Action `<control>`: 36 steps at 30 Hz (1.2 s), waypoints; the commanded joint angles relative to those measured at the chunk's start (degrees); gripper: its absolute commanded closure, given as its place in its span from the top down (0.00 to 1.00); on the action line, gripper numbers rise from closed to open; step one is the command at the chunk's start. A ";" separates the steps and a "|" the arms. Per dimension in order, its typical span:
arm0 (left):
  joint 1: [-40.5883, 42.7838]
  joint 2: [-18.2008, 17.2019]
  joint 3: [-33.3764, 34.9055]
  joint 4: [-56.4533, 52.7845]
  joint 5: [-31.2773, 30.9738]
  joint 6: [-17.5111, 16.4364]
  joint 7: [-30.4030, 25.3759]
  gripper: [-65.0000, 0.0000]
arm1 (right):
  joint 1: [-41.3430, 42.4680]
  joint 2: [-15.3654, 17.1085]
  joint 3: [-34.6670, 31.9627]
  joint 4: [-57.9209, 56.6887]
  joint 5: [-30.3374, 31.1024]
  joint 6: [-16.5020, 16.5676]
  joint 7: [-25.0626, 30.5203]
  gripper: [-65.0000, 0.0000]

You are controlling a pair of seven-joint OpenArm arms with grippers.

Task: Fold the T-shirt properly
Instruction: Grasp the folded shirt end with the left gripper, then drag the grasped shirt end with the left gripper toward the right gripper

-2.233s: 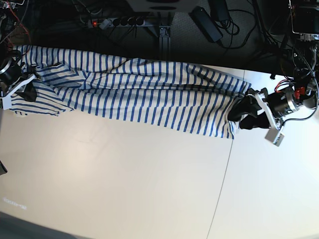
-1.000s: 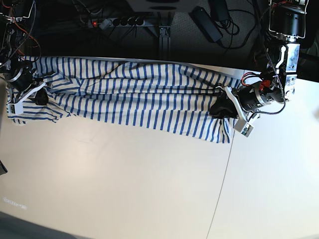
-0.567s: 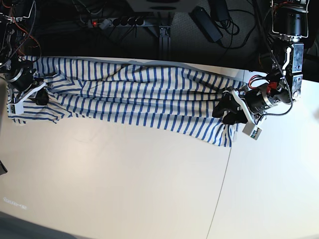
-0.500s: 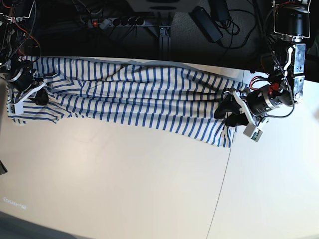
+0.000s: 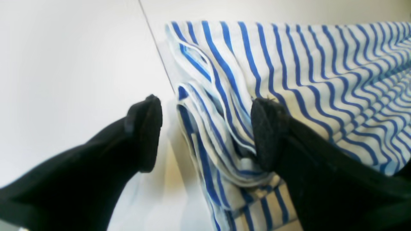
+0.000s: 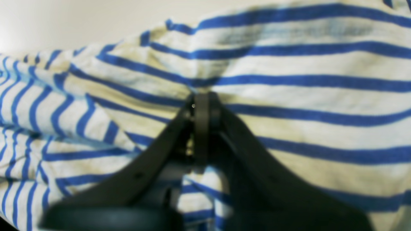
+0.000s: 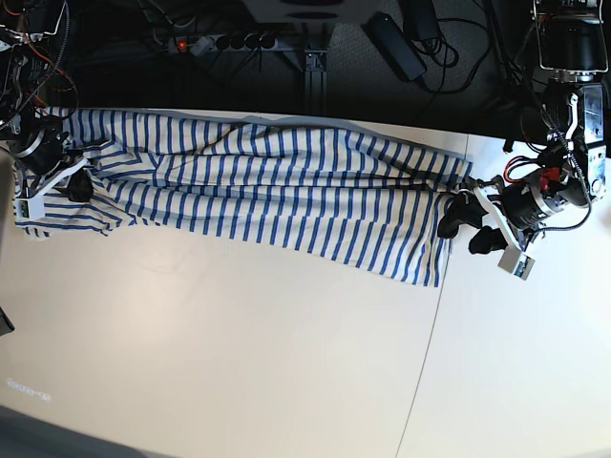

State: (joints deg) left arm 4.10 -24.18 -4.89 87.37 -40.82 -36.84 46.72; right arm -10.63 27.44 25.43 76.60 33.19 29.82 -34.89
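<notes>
Nearest us, our left gripper (image 5: 205, 141) stands with jaws wide, astride the T-shirt (image 7: 277, 186)'s bunched hem, gripping nothing. The shirt lies stretched along the table (image 7: 239, 363)'s far edge. Our right gripper (image 6: 201, 106) pinches its other end, probably anchoring it taut.

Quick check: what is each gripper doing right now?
Left gripper: open, jaws straddling the hem of the T-shirt, not gripping it.
Right gripper: shut on the T-shirt.
</notes>
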 commanded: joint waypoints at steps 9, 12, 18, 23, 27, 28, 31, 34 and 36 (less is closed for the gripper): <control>-0.87 -0.57 -0.26 -3.61 -2.38 1.92 0.92 0.71 | -0.04 0.96 0.35 0.11 -1.44 4.04 -1.16 0.00; -0.87 -0.50 0.28 -5.51 -3.10 1.92 1.77 0.71 | -0.04 0.96 0.35 0.11 -1.25 4.04 -1.16 0.00; -0.87 -0.07 0.44 -7.65 -5.79 1.90 4.04 0.71 | -0.02 0.96 0.35 0.11 -1.25 4.04 -1.14 0.00; 0.00 1.68 0.50 -7.65 -9.01 1.88 7.34 0.71 | -0.02 0.96 0.35 0.11 -1.25 4.04 -1.14 0.00; 2.01 2.80 2.89 -7.65 -9.07 1.88 7.26 0.71 | -0.02 0.94 0.35 0.11 -1.22 4.02 -1.14 0.00; 2.14 2.97 3.82 -7.65 -8.61 1.90 7.19 0.71 | -0.02 0.96 0.35 0.11 -1.22 4.04 -1.14 0.00; 2.10 3.28 6.27 -7.65 -7.56 1.90 5.25 0.71 | -0.04 0.96 0.35 0.11 -1.22 4.02 -1.16 0.00; 2.08 3.26 7.65 -7.65 -7.56 1.88 2.12 0.70 | -0.02 0.96 0.35 0.11 -1.20 4.02 -1.14 0.00; 2.08 3.23 7.65 -7.65 -7.52 1.88 0.46 0.57 | -0.04 0.96 0.35 0.11 -1.20 4.04 -1.16 0.00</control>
State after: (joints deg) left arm 5.74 -20.62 2.55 79.96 -50.28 -35.64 44.05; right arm -10.63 27.44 25.43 76.60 33.19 29.82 -34.87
